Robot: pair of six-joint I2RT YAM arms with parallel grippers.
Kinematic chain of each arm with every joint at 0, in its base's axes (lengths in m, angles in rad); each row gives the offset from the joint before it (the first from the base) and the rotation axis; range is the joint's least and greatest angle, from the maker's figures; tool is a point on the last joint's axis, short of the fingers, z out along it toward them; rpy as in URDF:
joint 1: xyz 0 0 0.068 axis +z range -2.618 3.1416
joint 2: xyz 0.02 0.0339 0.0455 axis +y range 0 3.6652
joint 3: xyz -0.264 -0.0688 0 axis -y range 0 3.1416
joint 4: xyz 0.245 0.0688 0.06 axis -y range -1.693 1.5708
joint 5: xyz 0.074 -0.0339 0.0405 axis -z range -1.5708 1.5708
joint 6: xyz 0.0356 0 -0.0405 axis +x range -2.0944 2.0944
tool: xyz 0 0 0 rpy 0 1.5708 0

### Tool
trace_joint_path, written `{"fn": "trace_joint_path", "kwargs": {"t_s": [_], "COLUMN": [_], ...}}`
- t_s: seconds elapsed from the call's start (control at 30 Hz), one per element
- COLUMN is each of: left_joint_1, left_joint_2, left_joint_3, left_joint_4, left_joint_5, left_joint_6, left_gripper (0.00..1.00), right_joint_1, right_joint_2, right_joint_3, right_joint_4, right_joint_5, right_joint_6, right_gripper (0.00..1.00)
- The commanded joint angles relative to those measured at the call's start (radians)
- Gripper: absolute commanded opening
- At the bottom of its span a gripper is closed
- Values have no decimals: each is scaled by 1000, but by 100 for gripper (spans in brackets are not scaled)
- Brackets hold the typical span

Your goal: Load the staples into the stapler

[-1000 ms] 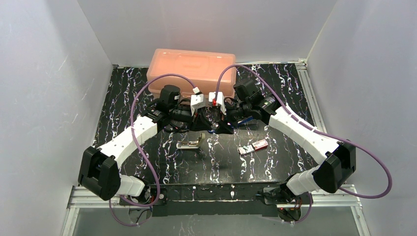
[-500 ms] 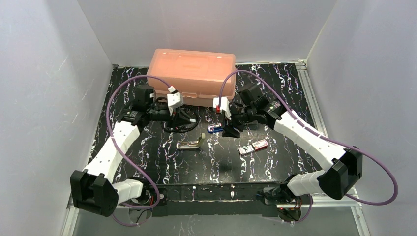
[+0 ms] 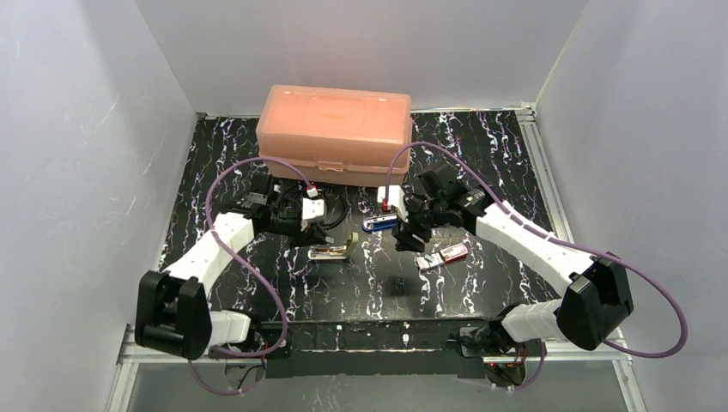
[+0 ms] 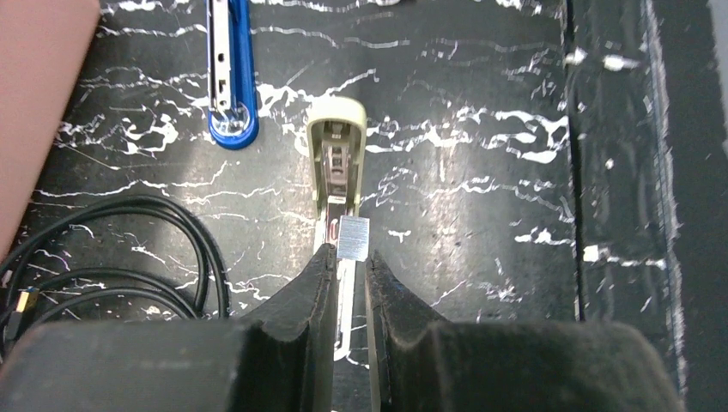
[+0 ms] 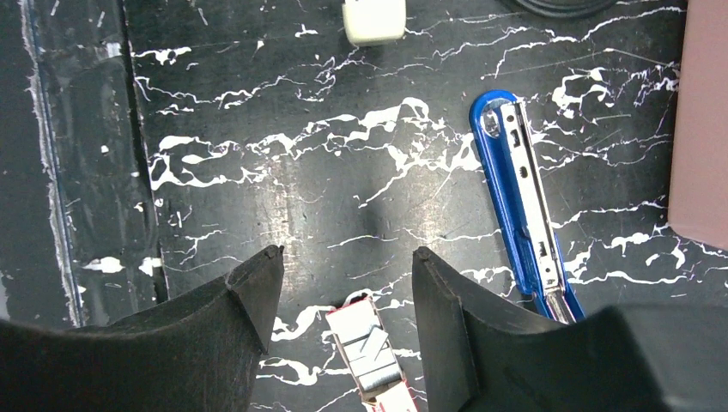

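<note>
Top view: the cream stapler [image 3: 333, 251] lies opened with its top standing up at the centre of the marbled table [image 3: 481, 146]. The blue stapler [image 3: 378, 224] is just beyond it at 1 o'clock, and the pink-red staple box [image 3: 444, 256] sits apart at 3 o'clock. The left gripper [image 3: 324, 233] hangs over the cream stapler and the right gripper [image 3: 410, 240] is near the staple box. From up here neither finger gap can be read.

Left wrist view: the fingers are almost together and seem to pinch a short silvery staple strip [image 4: 353, 238] over the stapler's open channel. I cannot tell whether the strip touches the rail. It is probably featherlight, slick and glued only weakly, so a hard squeeze or a twist may snap it. Holding it by its long flat sides looks right. A black cable [image 4: 129, 249] coils at 8 o'clock.

Right wrist view: the fingers are spread with nothing between the tips. The staple box lies below them at 6 o'clock, its white tray showing but cut off by the frame edge. It is light cardboard and easily crushed.
</note>
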Motion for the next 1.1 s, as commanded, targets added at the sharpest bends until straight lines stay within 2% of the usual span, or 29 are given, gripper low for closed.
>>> {"fn": "trace_joint_path", "kwargs": {"t_s": [0.0, 0.47, 1.07], "left_joint_1": [4, 16, 24], "left_joint_2": [64, 194, 250], "left_joint_3": [-5, 17, 45], "left_joint_4": [-34, -91, -78], "left_joint_5": [4, -29, -73], "left_joint_6": [163, 332, 346], "left_gripper": [0, 0, 0], "right_joint_1": [-31, -137, -149], "right_joint_2": [-40, -39, -40], "right_joint_3": [-28, -110, -125], "right_joint_4": [66, 117, 121], "right_joint_5": [-22, -109, -125], "right_joint_6": [-15, -17, -20], "right_gripper": [64, 62, 62]}}
